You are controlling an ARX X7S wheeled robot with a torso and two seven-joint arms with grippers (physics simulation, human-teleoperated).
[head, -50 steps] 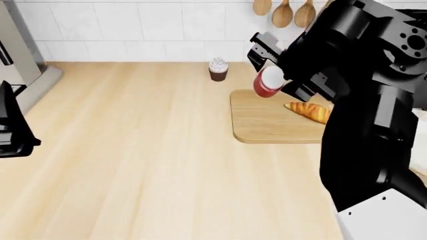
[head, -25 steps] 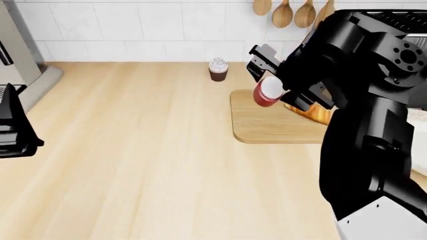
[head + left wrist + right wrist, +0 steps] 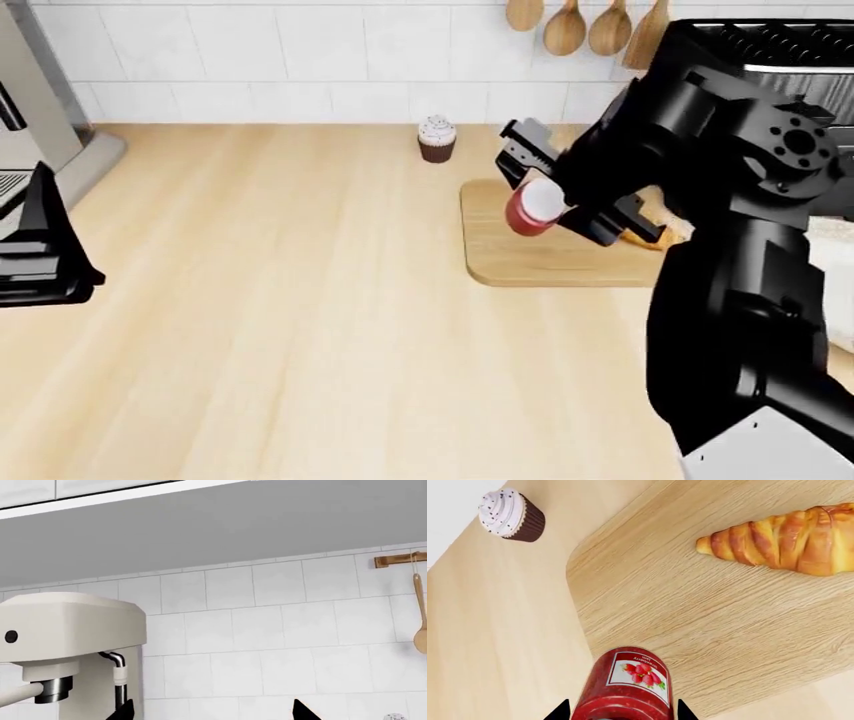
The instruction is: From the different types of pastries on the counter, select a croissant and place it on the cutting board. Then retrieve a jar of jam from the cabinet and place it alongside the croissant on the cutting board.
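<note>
- One red cylindrical jar of jam with white lid (image 3: 535, 207) is clamped in the right gripper (image 3: 550, 205), above the rectangular light-wood cutting board (image 3: 527, 255).
- One golden ridged croissant (image 3: 787, 541) lies on the board.
- One white-frosted chocolate cupcake (image 3: 437, 138) stands on the pale-wood counter (image 3: 294, 300).
- Left gripper (image 3: 212, 711): fingers spread apart, empty.

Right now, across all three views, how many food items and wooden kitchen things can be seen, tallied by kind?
Golden ridged croissant: 1
Chocolate cupcake with white frosting: 1
Red strawberry jam jar with white lid: 1, held in the right gripper
Rectangular light-wood cutting board: 1
Hanging wooden spoons: 4, one partly hidden
Total: 8
</note>
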